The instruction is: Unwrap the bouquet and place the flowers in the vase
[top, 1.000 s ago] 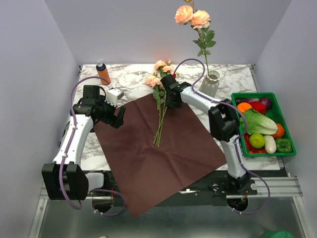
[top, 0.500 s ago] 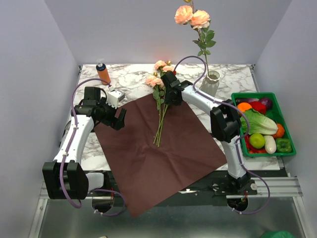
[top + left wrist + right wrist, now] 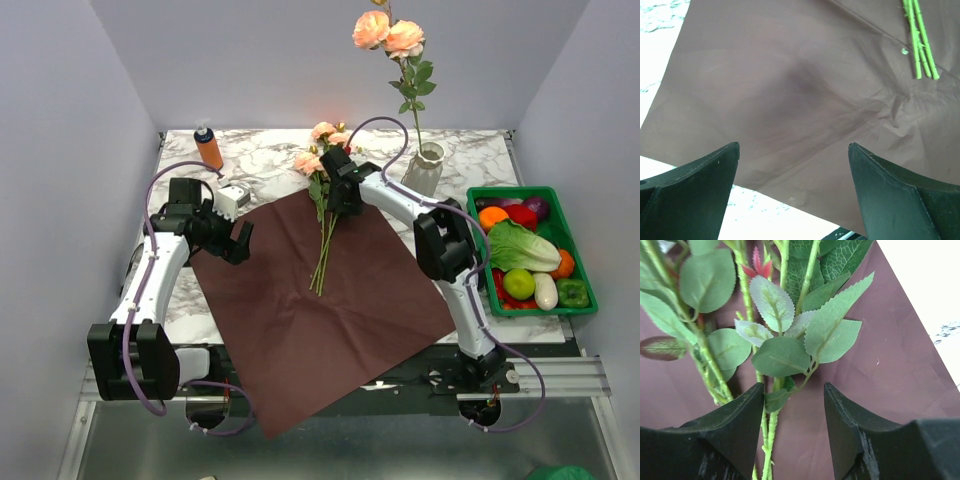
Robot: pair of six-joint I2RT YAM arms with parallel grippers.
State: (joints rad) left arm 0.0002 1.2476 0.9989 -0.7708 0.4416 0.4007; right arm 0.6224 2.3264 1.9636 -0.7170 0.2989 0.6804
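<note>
Paper [image 3: 320, 300] is lying flat & open on the table [image 3: 270, 150], so unwrapping looks done. Flowers [image 3: 322, 255] are lying across its 12 o'clock part, heads toward 12, stems toward 6. R claw [image 3: 794, 395] is hanging right over the leafy stems, jaws apart w/ a stem between, not pinching, prob. lining up a grab. L claw [image 3: 792, 146] is hovering wide apart, empty, over the paper's 9 o'clock edge, maybe to pin it. Vase [image 3: 425, 170] is standing at 2 o'clock, one rose stem [image 3: 412, 95] already in.
</note>
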